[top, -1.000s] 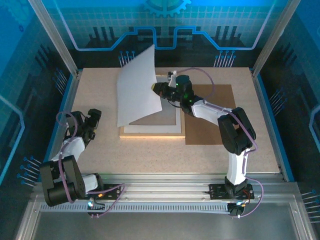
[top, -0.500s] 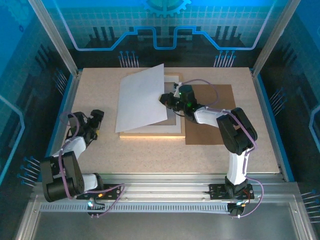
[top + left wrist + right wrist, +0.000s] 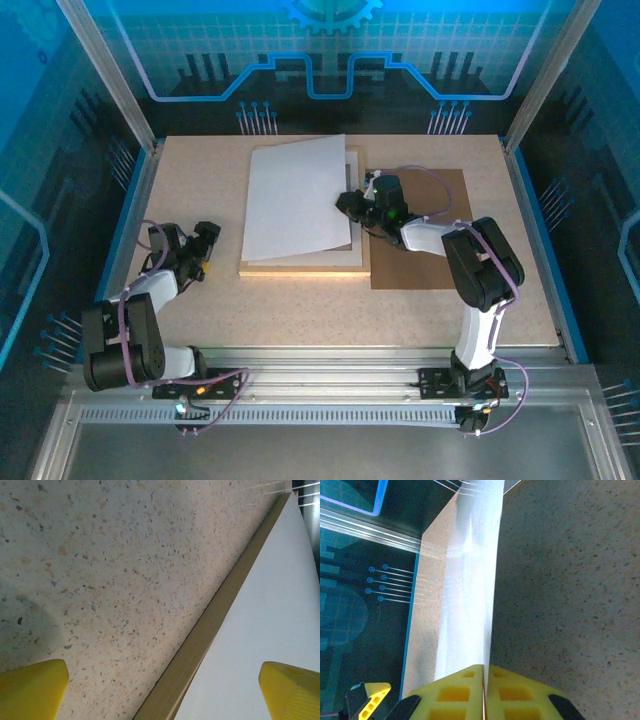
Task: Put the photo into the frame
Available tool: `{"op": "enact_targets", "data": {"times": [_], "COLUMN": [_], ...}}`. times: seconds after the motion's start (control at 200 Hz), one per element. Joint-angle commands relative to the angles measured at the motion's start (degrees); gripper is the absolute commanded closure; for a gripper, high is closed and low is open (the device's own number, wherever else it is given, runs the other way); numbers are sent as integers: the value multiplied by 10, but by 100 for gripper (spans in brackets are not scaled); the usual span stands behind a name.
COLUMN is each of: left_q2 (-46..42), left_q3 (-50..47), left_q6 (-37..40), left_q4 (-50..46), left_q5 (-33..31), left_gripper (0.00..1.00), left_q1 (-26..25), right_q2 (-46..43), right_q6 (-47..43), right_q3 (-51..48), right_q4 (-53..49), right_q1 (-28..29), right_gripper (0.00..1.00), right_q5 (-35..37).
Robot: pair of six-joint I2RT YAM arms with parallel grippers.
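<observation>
Print-side-down photo (image 3: 295,200) over frame (image 3: 300,270)

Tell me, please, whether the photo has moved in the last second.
Yes: the photo, in the right claw, swung down from standing to nearly flat over the frame.

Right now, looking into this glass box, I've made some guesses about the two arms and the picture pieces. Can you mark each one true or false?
1. The right gripper is shut on the edge of the photo. True.
2. The photo lies picture side up. False: its plain white side faces up, over the frame.
3. The left gripper is gripping the frame. False: it is open and holds nothing, near the frame's left edge.
4. A brown board lies on the table to the right of the frame. True.
</observation>
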Motion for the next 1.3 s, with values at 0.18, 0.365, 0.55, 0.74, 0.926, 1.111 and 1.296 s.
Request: {"op": "enact_targets", "data": {"times": [0.18, 0.365, 0.55, 0.74, 0.926, 1.111, 1.296], "left_q2": [9, 9, 9, 8, 4, 2, 3], "left_q3": [18, 18, 18, 17, 15, 14, 15], "left_q6": [-4, -4, -6, -6, -8, -6, -5], "left_q4": [11, 12, 12, 11, 10, 7, 7], "left_q5": [13, 13, 12, 12, 12, 12, 11], "left_gripper": [1, 1, 1, 1, 1, 1, 1], "left_q1": [-7, -9, -10, -10, -11, -11, -11], "right_q2": [-12, -13, -16, -12, 9, 12, 0], "right_q6": [-16, -16, -10, -6, -10, -11, -21], "right_q3": [-28, -37, -50, -50, -26, -16, -21], "right_q4": [8, 4, 7, 18, 17, 19, 2], "right_q1": [-21, -23, -23, -18, -8, -2, -3], "right_gripper": [91, 90, 90, 90, 87, 76, 67], "right_q5": [-16, -16, -8, -6, -15, -9, 1]}}
